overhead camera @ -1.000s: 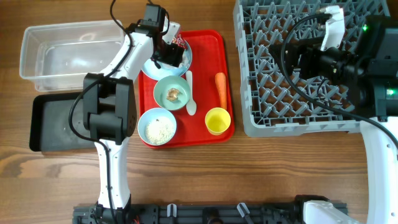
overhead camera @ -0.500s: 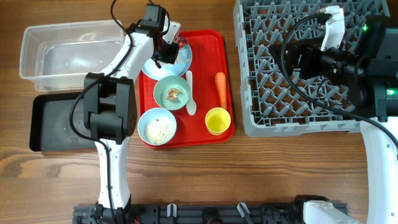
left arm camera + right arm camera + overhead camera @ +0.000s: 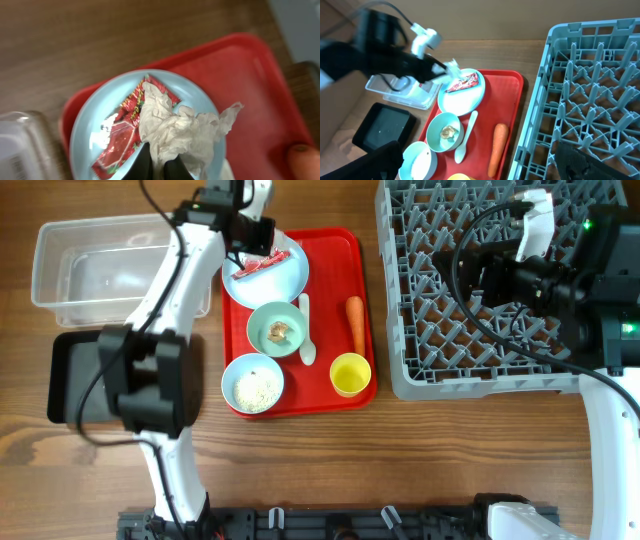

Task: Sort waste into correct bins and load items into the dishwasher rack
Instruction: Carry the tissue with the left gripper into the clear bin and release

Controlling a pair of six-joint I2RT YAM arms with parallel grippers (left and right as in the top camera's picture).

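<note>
My left gripper (image 3: 160, 169) is shut on the crumpled white tissue (image 3: 182, 131) and holds it just above the pale-blue plate (image 3: 85, 142). The red printed wrapper (image 3: 122, 137) lies flat on that plate. From overhead the left gripper (image 3: 246, 232) hangs over the plate's (image 3: 288, 280) far left edge, next to the wrapper (image 3: 262, 265). My right gripper (image 3: 477, 150) stands open and empty over the grey dishwasher rack (image 3: 440, 340).
On the red tray (image 3: 335, 270) sit a bowl with a brown lump (image 3: 274, 329), a bowl of rice (image 3: 252, 383), a white spoon (image 3: 306, 330), a carrot (image 3: 355, 323) and a yellow cup (image 3: 350, 373). The clear tub (image 3: 50, 265) and black tray (image 3: 85, 385) lie at the left.
My left gripper has shut on the tissue and risen off the plate toward the far side, uncovering the wrapper. The right arm has not moved.
</note>
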